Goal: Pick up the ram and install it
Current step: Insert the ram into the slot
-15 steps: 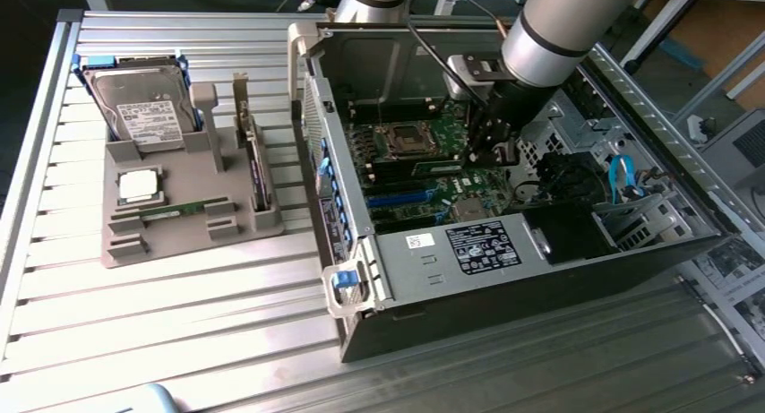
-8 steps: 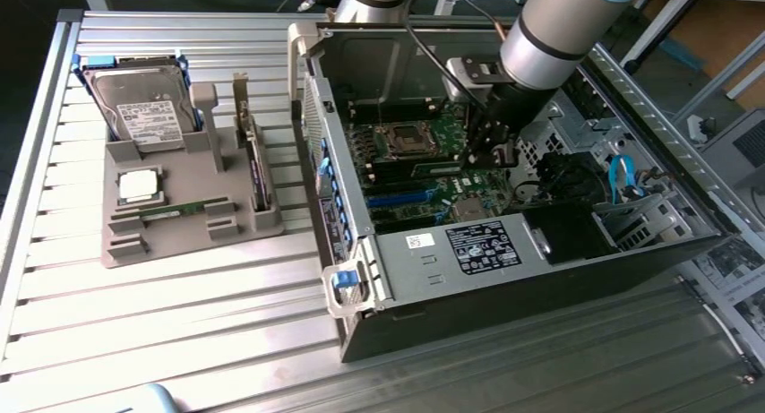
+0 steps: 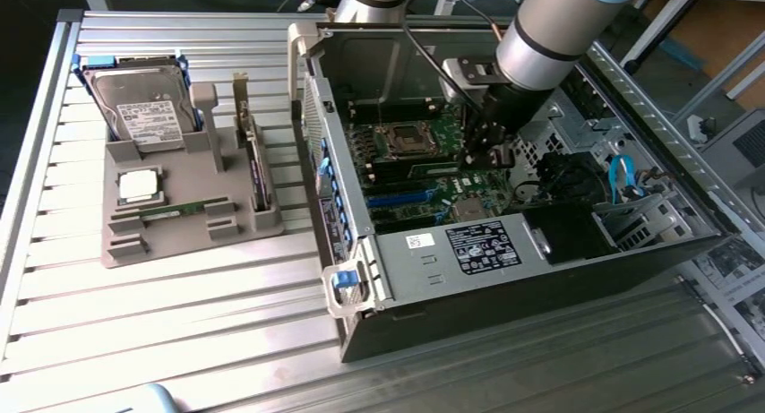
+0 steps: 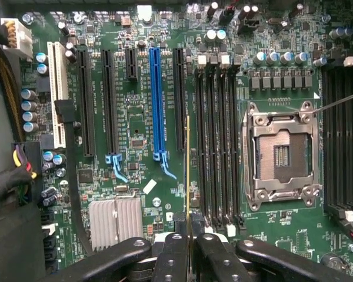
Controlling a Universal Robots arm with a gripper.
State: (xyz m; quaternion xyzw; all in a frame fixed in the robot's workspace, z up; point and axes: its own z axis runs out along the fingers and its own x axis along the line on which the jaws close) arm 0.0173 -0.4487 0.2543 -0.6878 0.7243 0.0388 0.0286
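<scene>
Jaws clamped the ram edge-on beside memory slots; arm leaned from the exterior view's one o'clock, clear of case walls.

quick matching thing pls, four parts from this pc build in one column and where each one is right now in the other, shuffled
Things:
1. ram
2. hard drive
3. CPU chip
4. long blue slot

Places:
a. lying flat on the grey holder
b. fixed on the motherboard
c. gripped edge-on in the shut claw
d. propped up in the grey holder, white label showing

Pairs: 1-c, 2-d, 3-a, 4-b
</scene>
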